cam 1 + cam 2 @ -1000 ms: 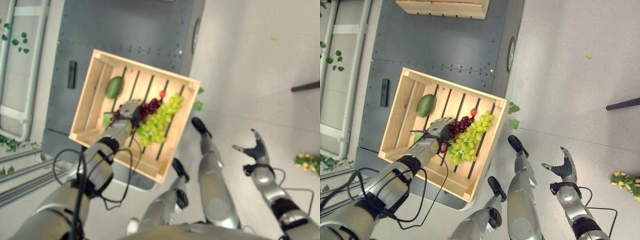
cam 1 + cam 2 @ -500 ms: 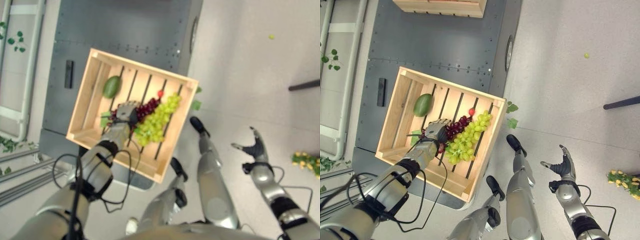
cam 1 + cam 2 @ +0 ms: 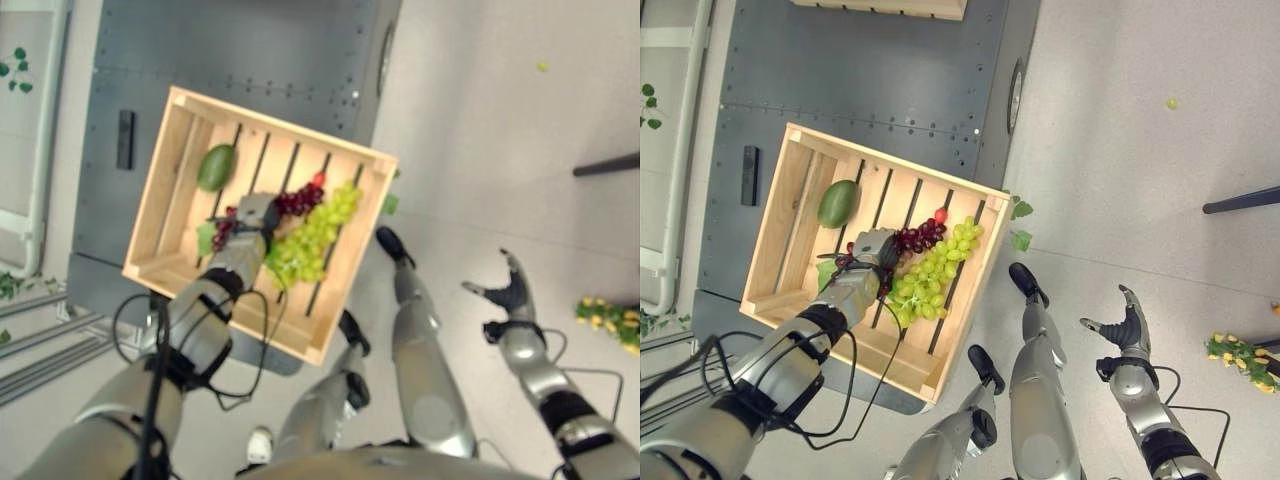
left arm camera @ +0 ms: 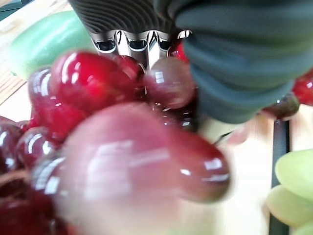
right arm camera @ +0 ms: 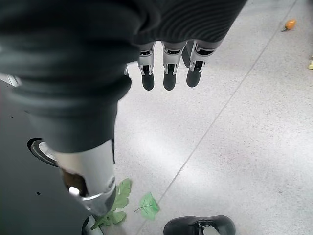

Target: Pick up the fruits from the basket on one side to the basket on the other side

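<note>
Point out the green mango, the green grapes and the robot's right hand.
green mango [image 3: 838, 203]: right eye view, middle of the fruit.
green grapes [image 3: 930, 277]: right eye view, centre of the bunch.
right hand [image 3: 1124, 332]: right eye view, on the palm.

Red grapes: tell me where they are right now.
In the eye views the red grapes lie mid-crate in the wooden crate, under the left hand, touching the green grapes, with the mango towards the far-left corner.

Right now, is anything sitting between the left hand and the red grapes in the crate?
Nothing visible. The left hand is already on the red grapes inside the wooden crate, green grapes lying alongside.
</note>
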You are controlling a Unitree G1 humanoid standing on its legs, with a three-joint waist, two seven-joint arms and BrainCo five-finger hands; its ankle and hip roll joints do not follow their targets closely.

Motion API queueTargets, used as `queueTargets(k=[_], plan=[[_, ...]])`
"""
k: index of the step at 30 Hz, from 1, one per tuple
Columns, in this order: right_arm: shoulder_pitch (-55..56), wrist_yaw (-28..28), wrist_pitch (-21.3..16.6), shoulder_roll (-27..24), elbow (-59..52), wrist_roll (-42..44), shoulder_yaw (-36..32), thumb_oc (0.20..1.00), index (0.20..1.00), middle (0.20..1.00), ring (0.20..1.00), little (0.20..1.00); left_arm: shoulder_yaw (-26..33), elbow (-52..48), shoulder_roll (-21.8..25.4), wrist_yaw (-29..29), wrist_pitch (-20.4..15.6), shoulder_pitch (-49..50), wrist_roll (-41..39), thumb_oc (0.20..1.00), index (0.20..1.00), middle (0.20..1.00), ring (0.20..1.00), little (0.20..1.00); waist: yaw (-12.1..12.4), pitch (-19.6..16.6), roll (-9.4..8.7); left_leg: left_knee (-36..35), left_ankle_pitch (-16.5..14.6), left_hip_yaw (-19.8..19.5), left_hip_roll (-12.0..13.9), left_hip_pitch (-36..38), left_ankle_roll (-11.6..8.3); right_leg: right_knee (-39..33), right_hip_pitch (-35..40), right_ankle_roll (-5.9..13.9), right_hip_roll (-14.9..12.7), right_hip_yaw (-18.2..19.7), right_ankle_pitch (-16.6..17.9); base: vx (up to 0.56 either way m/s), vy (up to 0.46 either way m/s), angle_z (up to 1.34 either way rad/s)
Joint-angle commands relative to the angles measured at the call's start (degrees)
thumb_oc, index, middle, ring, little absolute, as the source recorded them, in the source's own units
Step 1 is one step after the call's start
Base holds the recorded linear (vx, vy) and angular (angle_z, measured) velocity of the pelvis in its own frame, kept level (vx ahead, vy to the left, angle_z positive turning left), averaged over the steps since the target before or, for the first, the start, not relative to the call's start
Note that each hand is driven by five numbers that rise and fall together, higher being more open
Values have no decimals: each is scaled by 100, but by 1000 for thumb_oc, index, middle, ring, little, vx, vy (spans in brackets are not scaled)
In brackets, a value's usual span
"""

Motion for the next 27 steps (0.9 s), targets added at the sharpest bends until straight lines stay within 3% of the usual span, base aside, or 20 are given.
queueTargets(k=[1,10,16,19,27], plan=[[67,-149,-201,-119,-122,134,-20,1000,1000,1000,1000,1000,123,408,-225,-54,-66,49,157,200,200,200,200,200,-180,166,-110,196,239,-301,8,-505,-330,149,660,-46,293,-213,-1061,0,0,0],[129,-191,-222,-60,-141,162,-1,1000,1000,1000,1000,1000,471,346,-161,105,-257,158,-514,200,200,200,200,200,-126,107,-211,230,255,-347,39,-535,-338,156,680,-75,311,-250,-1070,-7,-7,0],[338,-119,-269,-2,-189,201,-91,1000,1000,1000,1000,1000,1407,-378,280,150,-1031,516,-2534,200,200,200,200,200,31,27,-201,255,280,-428,30,-555,-337,150,692,-101,292,-311,-1075,-8,-7,3],[406,-48,-301,27,-205,150,-116,1000,1000,1000,1000,1000,1702,-1513,407,183,-1413,1153,-3316,200,200,200,200,200,154,13,-201,286,264,-497,30,-549,-327,149,728,-122,290,-360,-1107,-17,-28,9],[499,284,-252,26,-304,120,-166,1000,1000,1000,1000,1000,2254,-4226,862,-166,-1969,2863,-4251,200,200,200,200,200,409,-83,-303,331,306,-639,38,-649,-318,141,705,-160,293,-443,-1082,-19,-13,11]])
